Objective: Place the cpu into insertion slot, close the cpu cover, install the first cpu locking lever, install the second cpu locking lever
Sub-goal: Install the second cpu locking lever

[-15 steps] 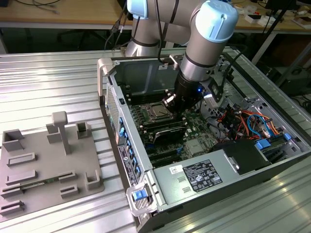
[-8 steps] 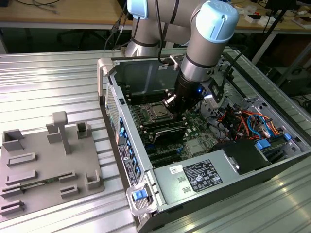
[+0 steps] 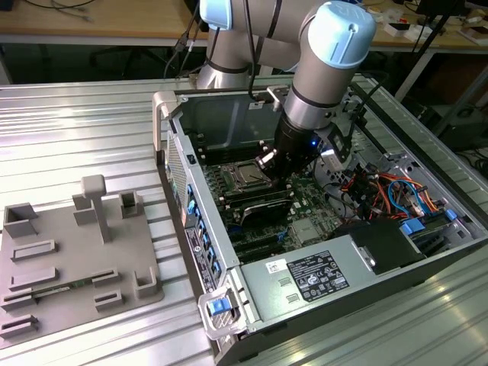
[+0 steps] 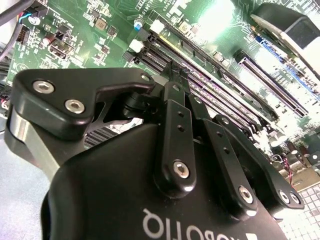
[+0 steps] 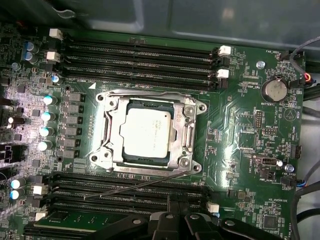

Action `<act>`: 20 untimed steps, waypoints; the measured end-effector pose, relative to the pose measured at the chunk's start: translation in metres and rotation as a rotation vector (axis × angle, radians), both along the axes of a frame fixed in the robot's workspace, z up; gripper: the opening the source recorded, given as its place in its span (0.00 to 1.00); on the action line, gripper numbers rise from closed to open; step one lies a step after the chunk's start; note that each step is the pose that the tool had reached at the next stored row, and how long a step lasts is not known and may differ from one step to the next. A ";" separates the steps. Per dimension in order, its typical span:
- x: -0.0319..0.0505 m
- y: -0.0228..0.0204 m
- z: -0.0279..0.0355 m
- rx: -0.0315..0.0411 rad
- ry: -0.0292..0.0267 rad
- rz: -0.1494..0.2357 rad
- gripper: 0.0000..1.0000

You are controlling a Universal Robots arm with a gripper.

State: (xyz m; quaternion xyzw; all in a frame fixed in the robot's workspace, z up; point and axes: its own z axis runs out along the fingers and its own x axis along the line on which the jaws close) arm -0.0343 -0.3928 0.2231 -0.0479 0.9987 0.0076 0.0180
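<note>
We see the cpu (image 5: 143,131) seated in the insertion slot (image 5: 121,157), silver top up, w/ the cpu cover (image 5: 186,131) shut down flat around it, its cut-out framing the chip. So steps one and two look done, in our judgement.

One thin locking lever (image 5: 137,186) lies loose, slanting from the socket's corner out over the memory slots (image 5: 130,197) on the gripper's side. It's raised off its latch, not hooked. Its long axis runs roughly along the socket's near edge, free end pointing away from the socket corner.

The gripper's fingertips sit over those memory slots, so the lever lies between fingers and cpu. In the second wrist view the gripper's (image 4: 175,75) fingers meet at the tips: closed together, nothing clamped as far as we can tell.

Exterior view: gripper (image 3: 268,162) hovers low inside the pc case (image 3: 252,297), right beside the socket.
</note>
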 end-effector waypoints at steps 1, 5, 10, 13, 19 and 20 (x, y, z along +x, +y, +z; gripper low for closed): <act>0.0000 -0.0003 0.0000 0.0000 -0.0001 0.000 0.11; 0.0000 -0.0009 0.0000 0.0000 -0.0001 0.000 0.11; 0.0000 -0.0018 0.0000 0.0000 -0.0001 0.000 0.11; 0.0000 -0.0023 0.0000 0.0000 0.0000 0.000 0.11; 0.0000 -0.0059 0.0000 0.0000 0.0000 0.000 0.11; 0.0000 -0.0060 0.0000 0.0000 0.0000 0.000 0.11</act>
